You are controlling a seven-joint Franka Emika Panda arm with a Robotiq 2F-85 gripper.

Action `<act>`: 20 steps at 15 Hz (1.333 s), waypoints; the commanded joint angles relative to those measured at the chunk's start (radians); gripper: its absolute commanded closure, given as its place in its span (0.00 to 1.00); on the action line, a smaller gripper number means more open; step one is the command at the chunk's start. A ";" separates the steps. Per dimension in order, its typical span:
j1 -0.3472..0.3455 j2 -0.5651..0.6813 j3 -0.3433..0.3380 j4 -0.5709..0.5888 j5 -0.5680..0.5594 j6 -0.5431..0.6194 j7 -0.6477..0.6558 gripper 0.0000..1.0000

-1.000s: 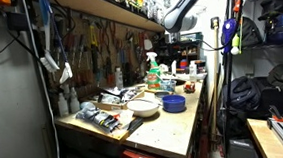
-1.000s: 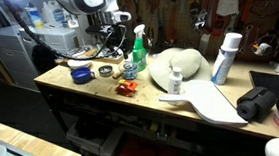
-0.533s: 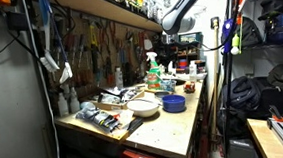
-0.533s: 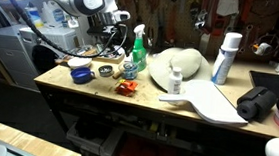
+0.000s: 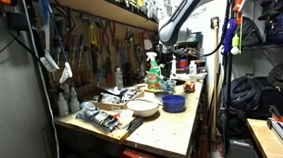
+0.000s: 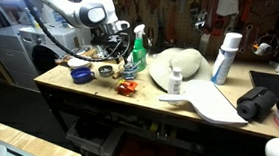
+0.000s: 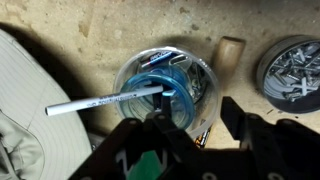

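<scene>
In the wrist view my gripper (image 7: pixel 196 115) hangs right over a clear plastic cup (image 7: pixel 165 85) that holds one pen. A white pen (image 7: pixel 95 101) sticks out of the cup to the left. One dark finger (image 7: pixel 160 112) stands over the cup's inside and the other (image 7: pixel 232 110) just outside its rim, so the cup wall lies between them. The jaws stand apart with a gap on both sides. In both exterior views the gripper (image 5: pixel 166 47) (image 6: pixel 117 44) is low at the back of the workbench, beside a green spray bottle (image 6: pixel 136 54).
A round tin of screws (image 7: pixel 295 68) and a small wooden peg (image 7: pixel 230 50) lie right of the cup, and white cloth (image 7: pixel 20 110) lies left. On the bench are a blue bowl (image 6: pixel 80 73), a red object (image 6: pixel 127 87), a white cap (image 6: pixel 175 67) and a white can (image 6: pixel 224 57).
The arm has come down and forward over the back of the bench toward the cup. The jaws look narrower than before.
</scene>
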 commanded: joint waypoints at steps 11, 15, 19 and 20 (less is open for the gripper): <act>-0.004 0.062 -0.001 0.017 -0.058 0.073 -0.013 0.59; -0.005 0.079 0.000 0.019 -0.057 0.070 -0.012 0.87; -0.008 0.094 0.002 0.029 -0.053 0.062 -0.014 0.97; -0.007 0.092 0.002 0.029 -0.055 0.057 -0.015 0.97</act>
